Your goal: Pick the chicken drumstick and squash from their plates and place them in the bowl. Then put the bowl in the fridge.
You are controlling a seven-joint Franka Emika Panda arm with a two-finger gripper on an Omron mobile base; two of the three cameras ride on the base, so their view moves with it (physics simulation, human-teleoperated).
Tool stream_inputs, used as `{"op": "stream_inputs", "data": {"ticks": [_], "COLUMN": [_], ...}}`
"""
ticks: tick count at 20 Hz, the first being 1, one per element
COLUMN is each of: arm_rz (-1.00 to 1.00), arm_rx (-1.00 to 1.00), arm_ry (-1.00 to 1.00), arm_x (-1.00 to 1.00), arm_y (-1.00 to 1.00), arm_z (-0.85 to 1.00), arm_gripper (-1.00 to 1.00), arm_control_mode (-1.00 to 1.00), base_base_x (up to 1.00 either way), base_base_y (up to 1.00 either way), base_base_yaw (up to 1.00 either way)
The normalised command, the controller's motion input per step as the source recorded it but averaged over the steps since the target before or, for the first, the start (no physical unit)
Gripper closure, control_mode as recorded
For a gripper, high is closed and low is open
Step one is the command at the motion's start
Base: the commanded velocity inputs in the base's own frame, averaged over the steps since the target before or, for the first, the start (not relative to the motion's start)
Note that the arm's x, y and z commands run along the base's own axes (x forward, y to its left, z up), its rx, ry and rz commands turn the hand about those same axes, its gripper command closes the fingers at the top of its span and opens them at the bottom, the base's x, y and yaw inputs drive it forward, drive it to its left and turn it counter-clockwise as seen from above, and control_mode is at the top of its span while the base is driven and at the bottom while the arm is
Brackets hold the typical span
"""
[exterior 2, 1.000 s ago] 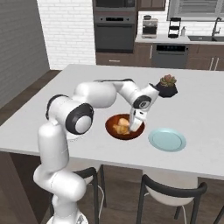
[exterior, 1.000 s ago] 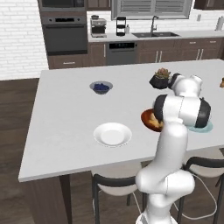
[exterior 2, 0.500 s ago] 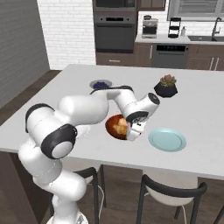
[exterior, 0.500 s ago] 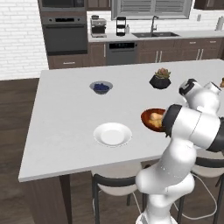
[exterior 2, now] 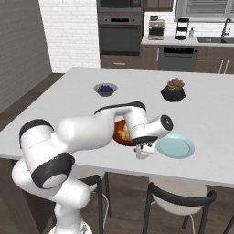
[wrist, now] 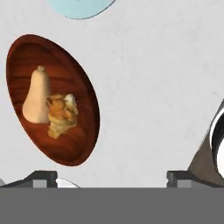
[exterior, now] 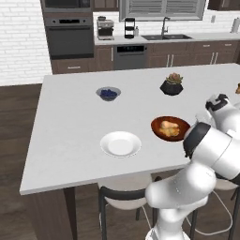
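Already the squash (wrist: 36, 98) and the chicken drumstick (wrist: 61, 114) lie together inside the dark wooden bowl (wrist: 83, 144), touching each other; in the hand view the squash is the smooth tan pear shape with its narrow neck pointing toward the pale blue-green plate (wrist: 81, 8), and the lumpy golden drumstick sits against its wider end. The bowl rests on the white counter (exterior: 75, 122), near the front edge, between the white plate (exterior: 120, 143) on one side and the blue-green plate on the other. Seen from the right base camera, the blue-green plate lies just beside the bowl, and most of the bowl is hidden behind the arm. The tool (exterior 2: 142, 151) hangs low over the counter near its front edge, just in front of the bowl and beside the blue-green plate, pointing down. Its fingers (wrist: 43, 177) stand wide apart with nothing between them, and under the gap lies bare counter, with the bowl off to one side. Farther back on the counter a small grey bowl of blue berries (exterior: 108, 93) sits well apart from the wooden bowl, and a black pot with a plant (exterior: 171, 85) stands toward the far right. Behind the counter, along the wall, are a dark built-in oven (exterior: 69, 35) and a sink (exterior: 165, 36) under a window.
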Motion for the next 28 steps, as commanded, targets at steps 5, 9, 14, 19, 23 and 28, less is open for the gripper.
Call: {"op": "stream_inputs", "data": {"ticks": [5,9,14,19,23,28], "arm_rz": [0.02,0.00,0.01,0.07,0.08,0.09], "arm_rx": [-0.20,-0.21,-0.02,0.02,0.04,0.07], "arm_ry": [-0.40,-0.13,0.09,0.04,0.07,0.05], "arm_x": [-0.05,0.02,0.21,0.26,0.47,0.38], "arm_y": [0.19,0.29,0.00,-0.16,-0.21,-0.29], "arm_z": [-0.02,-0.08,-0.19,-0.17,-0.22,-0.15], "arm_gripper": [-1.00,-1.00,-1.00,-1.00,-1.00,-1.00], "arm_control_mode": [-1.00,-1.00,-1.00,-1.00,-1.00,-1.00], "base_base_x": [0.00,0.00,0.00,0.00,0.00,0.00], "base_base_y": [0.00,0.00,0.00,0.00,0.00,0.00], "base_base_yaw": [0.00,0.00,0.00,0.00,0.00,0.00]}}
